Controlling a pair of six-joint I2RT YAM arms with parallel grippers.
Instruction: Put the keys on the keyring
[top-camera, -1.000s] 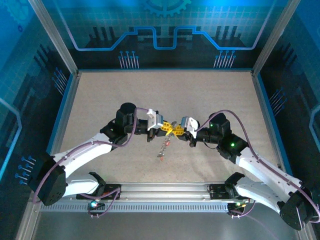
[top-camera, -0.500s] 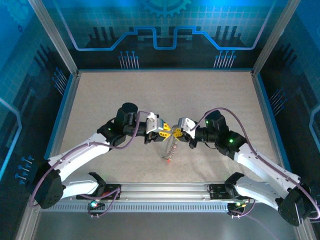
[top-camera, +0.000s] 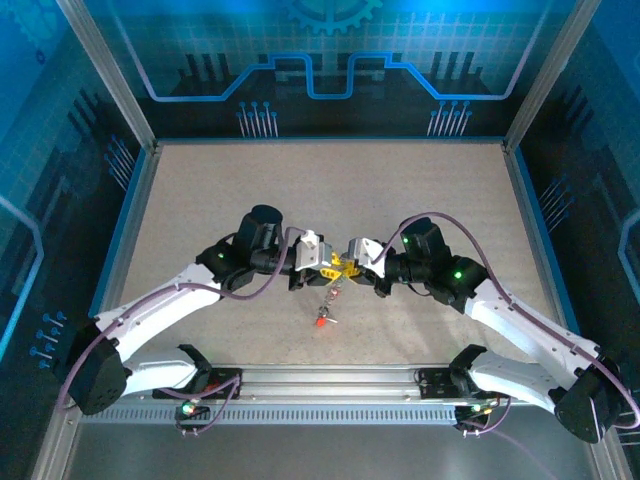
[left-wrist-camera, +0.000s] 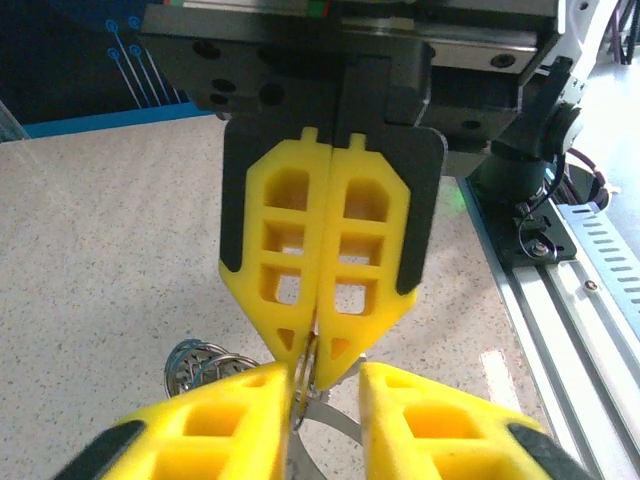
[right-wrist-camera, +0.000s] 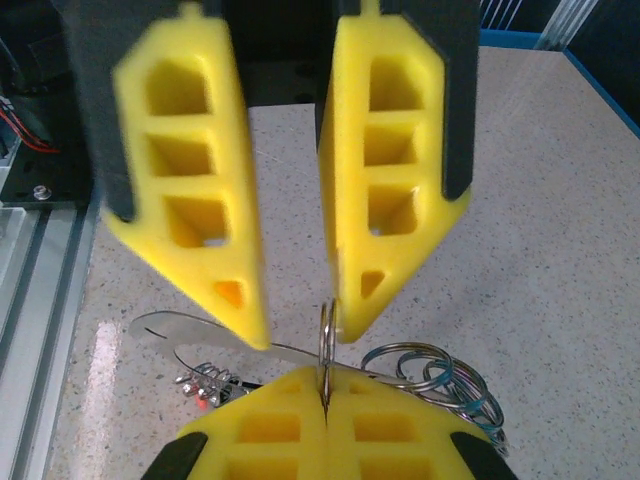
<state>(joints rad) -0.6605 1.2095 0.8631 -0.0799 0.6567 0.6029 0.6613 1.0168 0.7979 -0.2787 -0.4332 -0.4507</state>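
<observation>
R gripper (right-wrist-camera: 323, 378) clenched on keyring (right-wrist-camera: 326, 335) edge — L gripper (left-wrist-camera: 325, 378) jaws apart round it — keys (top-camera: 321, 319) just toward bases.

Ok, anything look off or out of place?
Nothing damaged or spilled. The right gripper is shut on a small ring, the left gripper open around it. A red key sits below them; whether it's linked, I cannot tell.

Speckled beige tabletop (top-camera: 420, 190), blue circuit-patterned walls (top-camera: 400, 50), aluminium rail (top-camera: 330, 380) along near edge
</observation>
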